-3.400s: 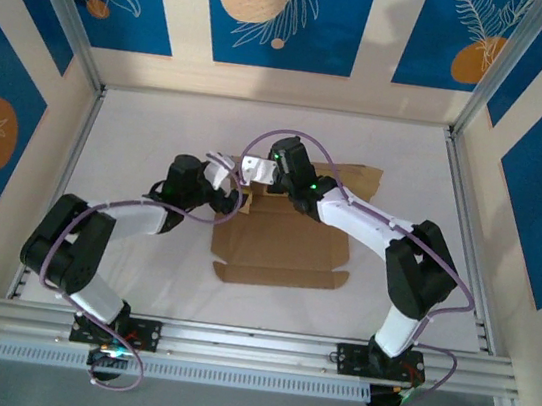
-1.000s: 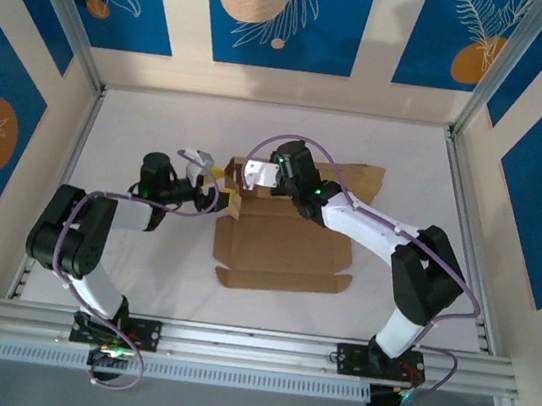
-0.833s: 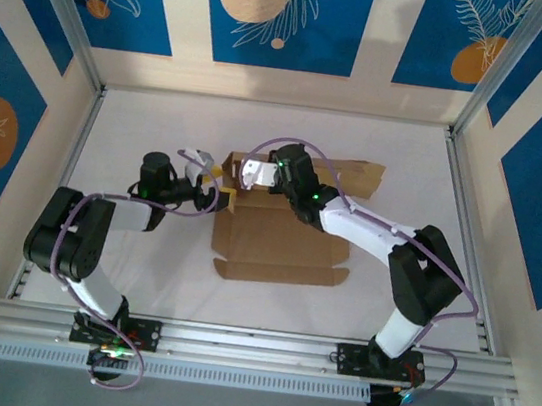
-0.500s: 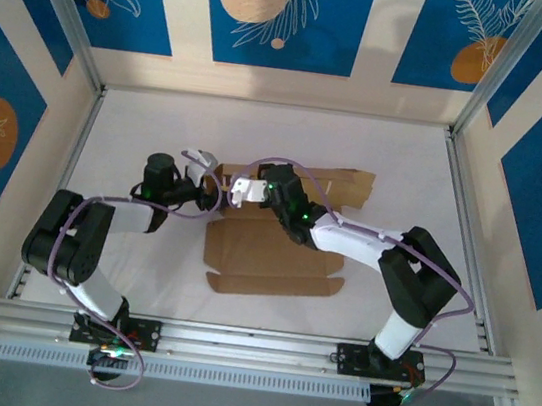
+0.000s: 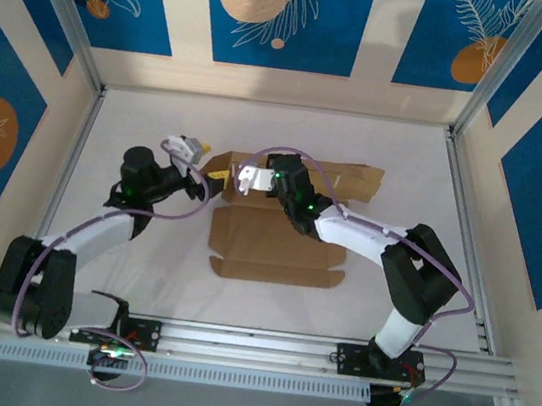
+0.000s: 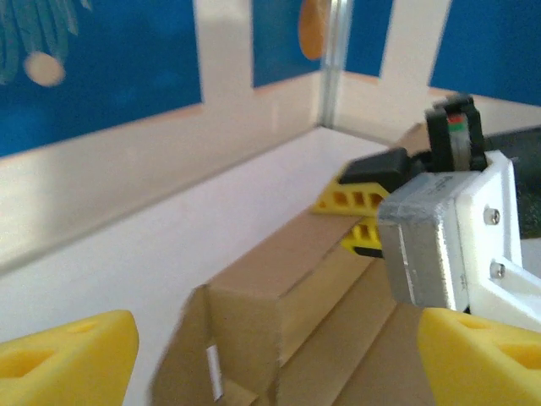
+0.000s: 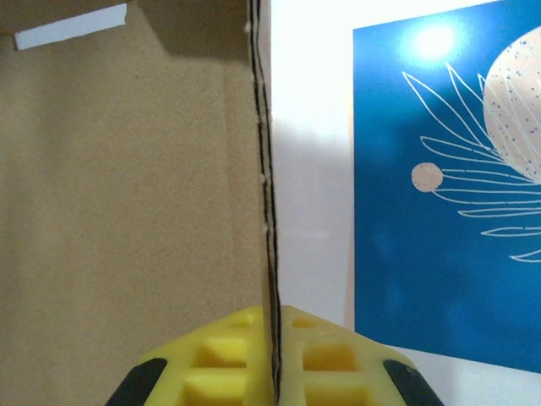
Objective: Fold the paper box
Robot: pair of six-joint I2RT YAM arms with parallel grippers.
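Basically, the paper box (image 5: 275, 249) sat mid-frame on the bench (image 5: 141, 124) in the top view, near panel flat, far wall raised. The right fingers (image 7: 224, 359) were clamped shut on that wall's thin edge. The left fingers (image 6: 72, 355) were spread wide, holding nothing, box corner just ahead. Risk: the edge-only pinch could slip or crease the wall, and it would flop flat before the left braced it.

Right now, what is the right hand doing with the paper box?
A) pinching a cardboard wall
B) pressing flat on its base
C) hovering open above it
A: in the right wrist view the right hand is shut on the thin edge of a paper box wall.
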